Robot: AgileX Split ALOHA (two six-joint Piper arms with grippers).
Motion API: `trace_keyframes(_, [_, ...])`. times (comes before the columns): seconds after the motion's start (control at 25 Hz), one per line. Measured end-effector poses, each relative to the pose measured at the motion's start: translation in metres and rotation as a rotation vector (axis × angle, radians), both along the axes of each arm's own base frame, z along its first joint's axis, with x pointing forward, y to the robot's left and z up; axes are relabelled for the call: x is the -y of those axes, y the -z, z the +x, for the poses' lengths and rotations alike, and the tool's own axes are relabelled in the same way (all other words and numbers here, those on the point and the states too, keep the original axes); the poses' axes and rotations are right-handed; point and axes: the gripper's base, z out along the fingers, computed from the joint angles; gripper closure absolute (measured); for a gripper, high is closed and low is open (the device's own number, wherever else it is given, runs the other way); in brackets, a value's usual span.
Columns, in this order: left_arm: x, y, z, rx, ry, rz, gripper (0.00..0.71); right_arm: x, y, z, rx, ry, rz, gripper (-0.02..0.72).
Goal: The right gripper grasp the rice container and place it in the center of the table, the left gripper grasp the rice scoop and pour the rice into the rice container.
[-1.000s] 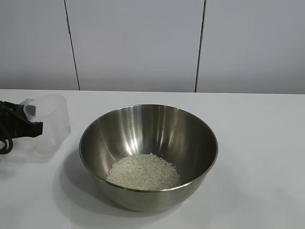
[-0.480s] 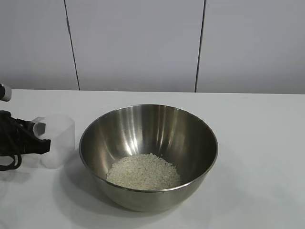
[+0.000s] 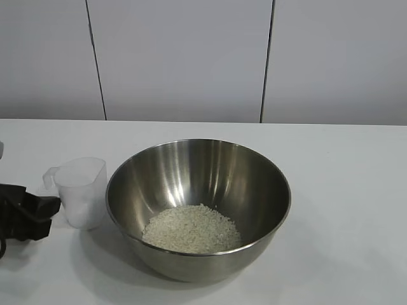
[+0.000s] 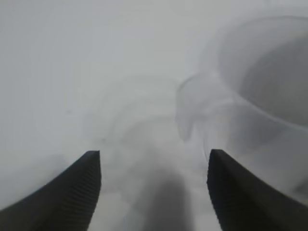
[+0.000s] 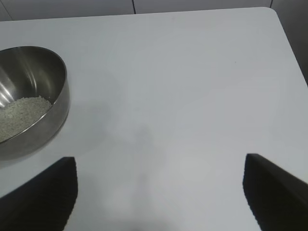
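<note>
The rice container (image 3: pixel 198 190), a wide shiny steel bowl, stands mid-table with a pale heap of rice (image 3: pixel 191 229) in its bottom. Just left of it the rice scoop (image 3: pixel 81 189), a translucent plastic cup, stands upright on the table (image 3: pixel 343 190), its handle toward my left gripper (image 3: pixel 46 217). That gripper is low at the left edge, open and apart from the cup. In the left wrist view its fingers spread around bare table, with the rice scoop (image 4: pixel 260 106) beyond one tip. My right gripper (image 5: pixel 159 161) hovers open over bare table, off to the side of the bowl (image 5: pixel 29 96).
A white panelled wall (image 3: pixel 191 57) runs behind the table's far edge. The table's corner and side edge (image 5: pixel 288 43) show in the right wrist view. White tabletop stretches right of the bowl.
My left gripper brought the tilted cup down, set it upright beside the bowl, opened and drew back to the left. The bowl and the rice stayed still.
</note>
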Motion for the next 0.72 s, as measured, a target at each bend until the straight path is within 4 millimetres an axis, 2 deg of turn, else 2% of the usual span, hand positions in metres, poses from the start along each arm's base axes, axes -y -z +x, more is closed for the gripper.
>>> trace_keyframes(0.16, [-0.001,-0.008,-0.010,0.004,0.010,-0.001,0.126,0.000,0.000,0.000,0.001,0.001,-0.001,0.064])
trace_keyframes(0.36, [0.001,-0.047,-0.007,0.120,0.012,-0.038,0.108,0.000,0.000,0.000,0.001,0.001,-0.001,0.064])
trace_keyframes(0.52, [0.008,-0.073,0.006,-0.030,0.064,0.059,0.107,0.000,0.000,0.000,0.001,0.001,-0.001,0.064])
trace_keyframes(0.6, [0.013,-0.097,0.019,-0.055,0.081,0.117,0.107,0.000,0.000,0.000,0.001,0.001,-0.001,0.064])
trace_keyframes(0.72, [0.013,-0.143,0.040,-0.088,0.010,0.141,0.107,0.000,0.000,0.000,0.001,0.001,-0.001,0.064])
